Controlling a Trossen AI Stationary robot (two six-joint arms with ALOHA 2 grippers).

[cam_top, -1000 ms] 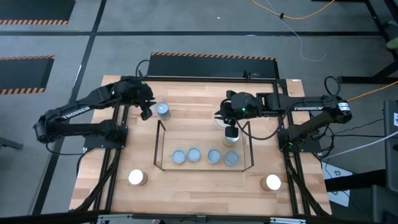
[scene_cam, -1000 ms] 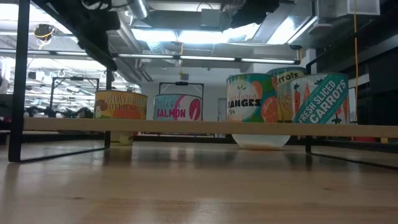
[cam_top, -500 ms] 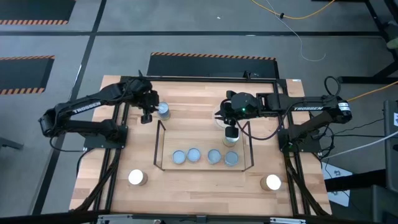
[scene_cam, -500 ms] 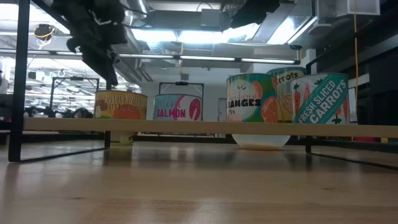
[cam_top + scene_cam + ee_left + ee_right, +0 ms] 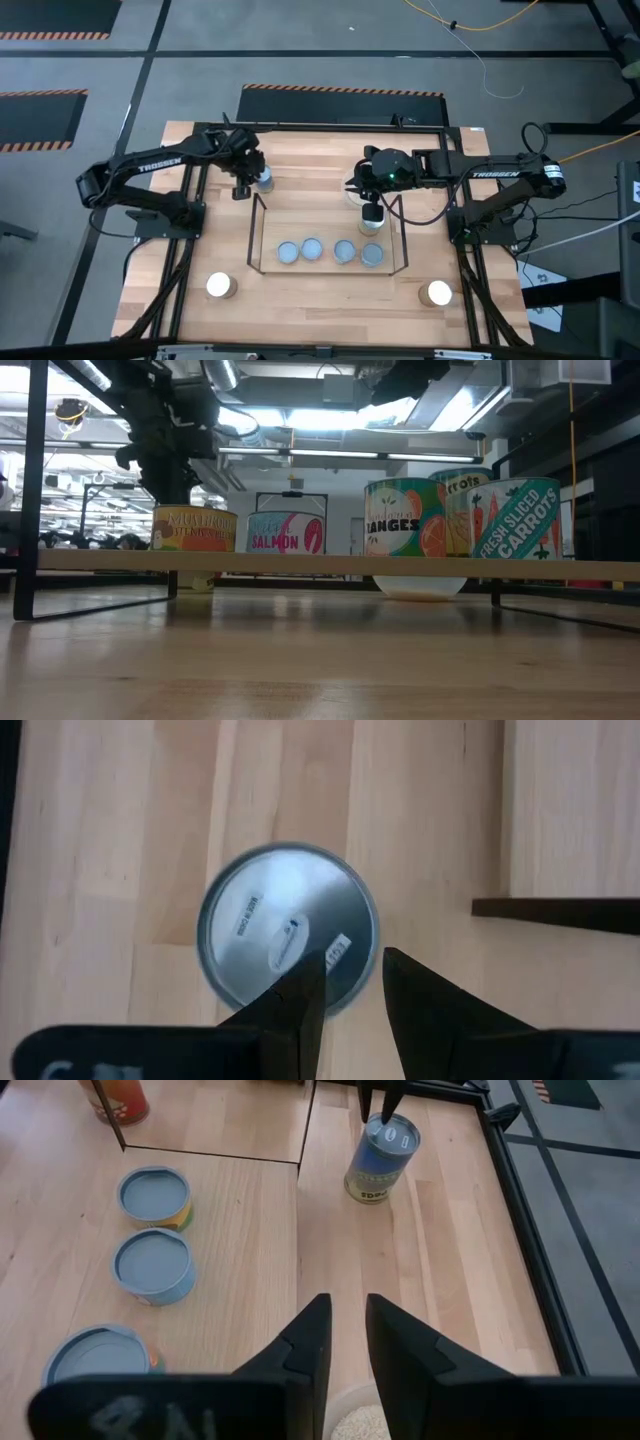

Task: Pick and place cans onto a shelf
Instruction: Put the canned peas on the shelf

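Observation:
A can with a silver-blue top stands upright on the table just beyond the far left corner of the black wire shelf. My left gripper hangs over its rim, pointing steeply down, open by a narrow gap. In the right wrist view its fingertips stand just above the can. Several cans stand in a row on the shelf. My right gripper waits above the shelf's far right corner, open by a narrow gap, with nothing between its fingers.
A clear dish with pale contents sits under my right gripper. Two white-topped cans stand near the table's front, one at the left and one at the right. The black frame edges the table.
My left gripper has come down and moved toward the can beyond the shelf's far left corner, and its wrist has rolled on the way. The can and my right arm have kept still.

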